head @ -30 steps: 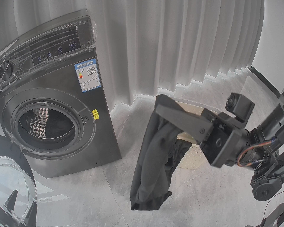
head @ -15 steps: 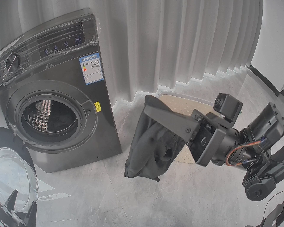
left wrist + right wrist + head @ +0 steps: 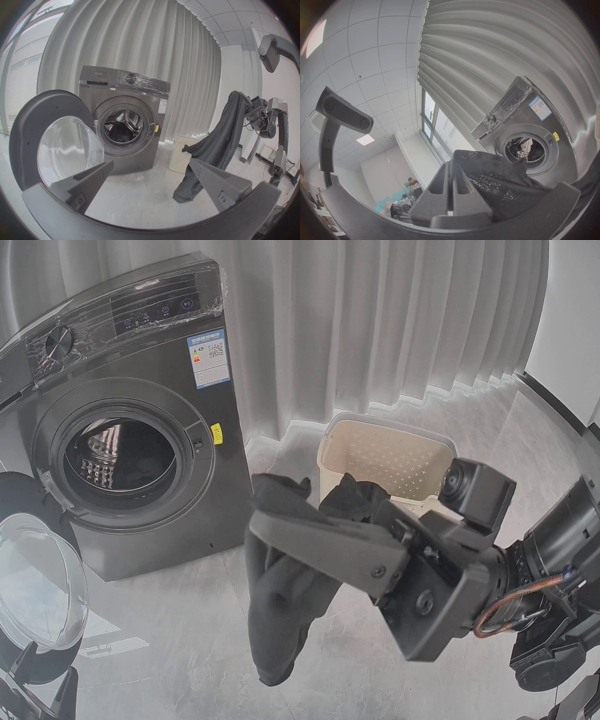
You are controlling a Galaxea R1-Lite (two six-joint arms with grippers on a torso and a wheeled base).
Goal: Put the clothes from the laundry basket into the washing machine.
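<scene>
My right gripper [image 3: 265,502] is shut on a black garment [image 3: 281,590] that hangs from it above the floor, between the washing machine [image 3: 144,421] and the cream laundry basket [image 3: 381,455]. The garment [image 3: 218,143] drapes long in the left wrist view, and bunches over the shut fingers [image 3: 450,187] in the right wrist view. The machine's drum [image 3: 122,455] stands open with dark cloth inside, its round door [image 3: 40,590] swung out at lower left. My left gripper [image 3: 151,170] is open, low beside the door, holding nothing.
White curtains [image 3: 375,334] hang behind the machine and basket. Grey tiled floor [image 3: 175,640] lies bare in front of the machine. A dark baseboard and wall [image 3: 562,409] run along the right side.
The head camera has shifted, so the machine now sits further right. My right gripper has carried the garment closer to the camera and leftward, away from the basket, whose inside now shows.
</scene>
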